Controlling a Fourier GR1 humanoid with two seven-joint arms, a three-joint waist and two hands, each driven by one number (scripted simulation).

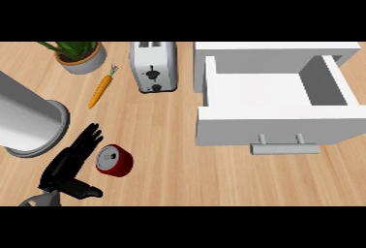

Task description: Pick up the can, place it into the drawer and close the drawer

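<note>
Nearest the lower edge, the left hand [70, 164] lay on the wooden counter [172, 164], fingers straight and stretched forward, thumb out to its right, grasping nothing. The right hand was not in view.

Just to the right of those fingers stood the can [114, 160]: red body, silver top with pull tab, upright or nearly so. The fingers ran along its left side, very close; contact could not be confirmed from this steep angle. It sat in the gap between fingers and thumb, so the hand appeared staged for a side grasp.

Judgement: step in hand was the grasp, with nothing lifted yet. To do it well, the palm should come against the can's side before the fingers curl, so that it is enclosed rather than nudged away; wrap round the middle of the body, not the rim, then lift straight.

To the left, a large grey cylinder [25, 121] stood near the hand, something to avoid on the lift.

Farther right, the white drawer [275, 123] stood pulled open, its handle [284, 147] facing the near side, interior bare. The can was well apart from it.

Farthest back: a carrot [100, 91], a toaster [153, 67] and a potted plant [80, 55].
</note>
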